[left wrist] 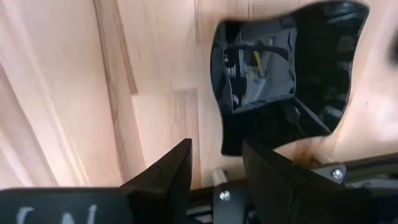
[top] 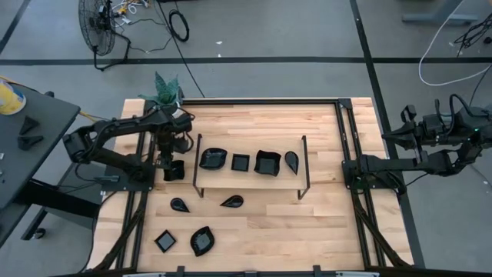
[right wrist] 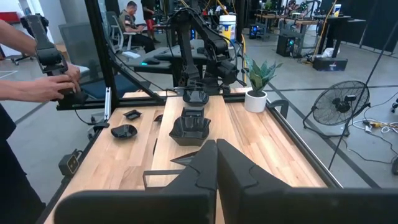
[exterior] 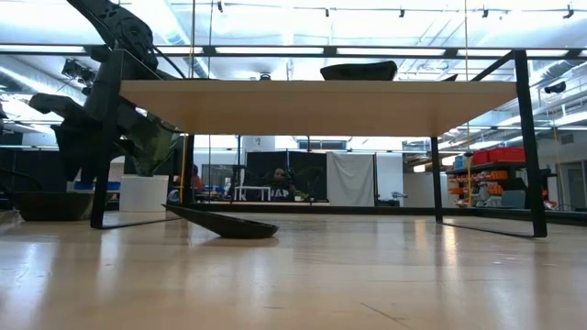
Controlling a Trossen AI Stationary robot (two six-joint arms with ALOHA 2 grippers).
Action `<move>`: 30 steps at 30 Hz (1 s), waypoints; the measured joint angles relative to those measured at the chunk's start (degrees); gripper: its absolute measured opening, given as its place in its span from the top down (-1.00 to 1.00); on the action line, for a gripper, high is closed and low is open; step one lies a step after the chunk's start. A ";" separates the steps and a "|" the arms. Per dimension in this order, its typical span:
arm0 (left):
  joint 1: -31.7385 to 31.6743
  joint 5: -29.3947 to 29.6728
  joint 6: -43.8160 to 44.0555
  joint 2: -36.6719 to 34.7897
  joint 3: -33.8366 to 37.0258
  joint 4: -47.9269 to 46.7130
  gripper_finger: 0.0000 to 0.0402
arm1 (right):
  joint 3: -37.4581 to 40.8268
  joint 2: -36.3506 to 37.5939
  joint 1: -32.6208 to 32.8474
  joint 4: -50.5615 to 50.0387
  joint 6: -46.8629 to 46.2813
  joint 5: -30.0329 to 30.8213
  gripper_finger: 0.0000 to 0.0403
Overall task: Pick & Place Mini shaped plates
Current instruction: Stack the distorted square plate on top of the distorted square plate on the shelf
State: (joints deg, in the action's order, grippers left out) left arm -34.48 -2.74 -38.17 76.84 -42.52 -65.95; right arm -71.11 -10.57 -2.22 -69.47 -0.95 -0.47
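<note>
We find the left tool low over the left side of the tabletop, just outside the thin wire frame; its two dark fingers stand partly apart around the near rim of a small square black plate, one finger outside the rim and one seemingly over the dish, though we cannot tell whether the pads already press on it; the plate lies flat on the wood, close to the table's edge rail. Four more mini plates sit in a row on the raised shelf inside the frame, and four others lie on the open boards nearer the front. We judge these dishes light, rigid and glossy, so slippery under hard pads and liable to chip if dropped; the upturned rim is the only sensible hold, taken at a straight stretch and not at a corner or a wavy lobe, with the pinch square to the wall so the plate does not twist out. The right tool waits off the right side of the tabletop, its fingers pressed together on nothing.
</note>
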 joint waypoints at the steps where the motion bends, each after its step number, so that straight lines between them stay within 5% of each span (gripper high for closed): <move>1: -0.45 -0.02 -0.02 0.07 0.00 -0.02 0.27 | -0.02 0.00 0.02 0.01 0.00 0.00 0.97; 12: -3.40 -6.04 6.03 0.88 0.66 1.99 0.27 | 0.00 0.00 0.00 0.02 0.02 0.00 0.97; 30: -4.24 -9.52 2.82 8.26 0.66 5.53 0.27 | 0.00 0.00 0.02 0.02 0.01 0.00 0.97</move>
State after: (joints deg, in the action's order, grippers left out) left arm -38.72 -12.27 -35.35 85.09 -41.87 -60.42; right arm -71.11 -10.57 -2.20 -69.45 -0.93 -0.47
